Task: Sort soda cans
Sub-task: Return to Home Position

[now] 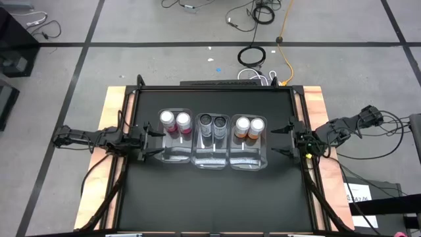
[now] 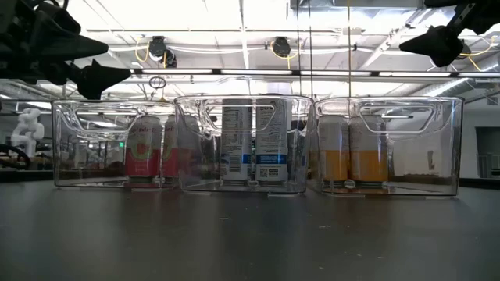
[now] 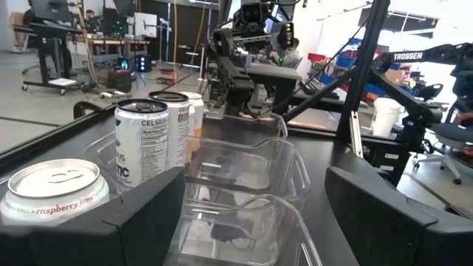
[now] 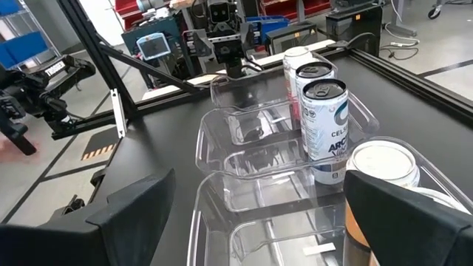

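From above I see three clear bins (image 1: 214, 160) in a row on the black table (image 1: 210, 204). The pink cans (image 1: 168, 119) stand in the left one, the dark cans (image 1: 205, 120) in the centre one and the orange cans (image 1: 243, 124) in the right one. The left gripper (image 1: 152, 141) sits just outside the left bin and the right gripper (image 1: 281, 140) just outside the right bin. Both have their fingers spread, with nothing between them.

At table height, bin walls and glare blur the labels, and the pink cans are half lost in reflections. The right gripper is cut off at the top corner, showing one finger.

On the left wrist camera the fingers are wide apart and empty; one hides the lower part of the nearest pink can.

On the right wrist camera the fingers are likewise released. One covers the nearest orange can's body, leaving only its pale top.
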